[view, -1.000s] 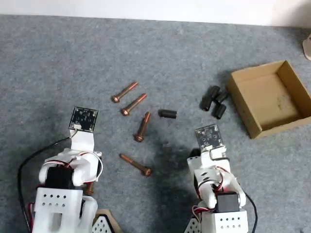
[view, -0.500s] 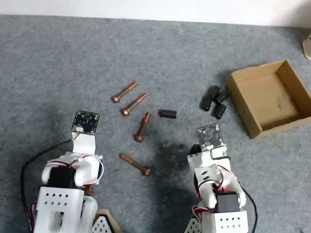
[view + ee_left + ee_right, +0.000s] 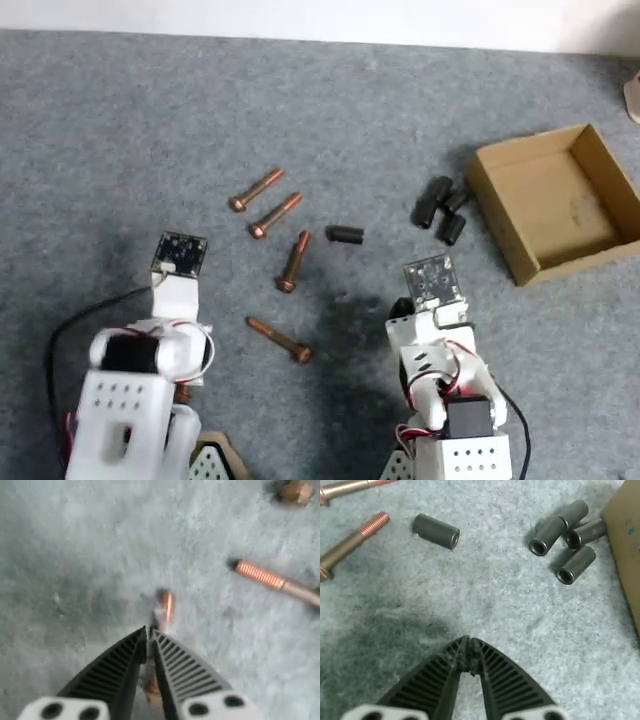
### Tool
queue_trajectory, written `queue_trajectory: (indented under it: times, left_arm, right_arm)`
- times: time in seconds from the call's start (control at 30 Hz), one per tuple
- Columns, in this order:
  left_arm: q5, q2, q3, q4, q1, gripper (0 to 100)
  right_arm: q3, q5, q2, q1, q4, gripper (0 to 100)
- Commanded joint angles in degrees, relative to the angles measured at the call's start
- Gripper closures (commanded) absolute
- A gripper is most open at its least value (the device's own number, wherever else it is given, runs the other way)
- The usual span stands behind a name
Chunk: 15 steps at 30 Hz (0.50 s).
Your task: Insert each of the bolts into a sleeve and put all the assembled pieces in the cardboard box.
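Note:
Several copper bolts lie loose on the grey carpet, one of them between the two arms. A single black sleeve lies mid-table, and several more sleeves cluster beside the cardboard box at the right. My left gripper is shut and hovers over a bolt that lies on the carpet under its tips; another bolt lies off to one side. My right gripper is shut and holds nothing, some way short of the single sleeve and the sleeve cluster.
The box stands open and holds nothing. Both arm bases sit at the near edge, the left arm and the right arm. Open carpet stretches across the far half of the table.
The left arm has pulled back a little toward the near edge and its gripper has sunk closer to the carpet. The right arm and all the parts have stayed put.

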Motion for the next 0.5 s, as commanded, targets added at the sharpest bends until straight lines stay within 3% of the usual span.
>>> queue_trajectory:
  times: [0.0, 0.23, 0.47]
  left_arm:
    - [0.1, 10.9, -5.6, -1.0, 0.7, 98]
    - [-0.1, 29.1, -12.6, -2.3, 0.9, 98]
    - [0.0, 30.2, -15.2, -2.2, 1.0, 87]
  right_arm:
    - [5.9, -0.5, -0.6, -0.4, -1.1, 98.8]
    - [5.9, -0.3, -0.6, -0.4, -1.1, 98.8]
    - [5.9, -0.2, -0.6, -0.5, -1.1, 98.8]
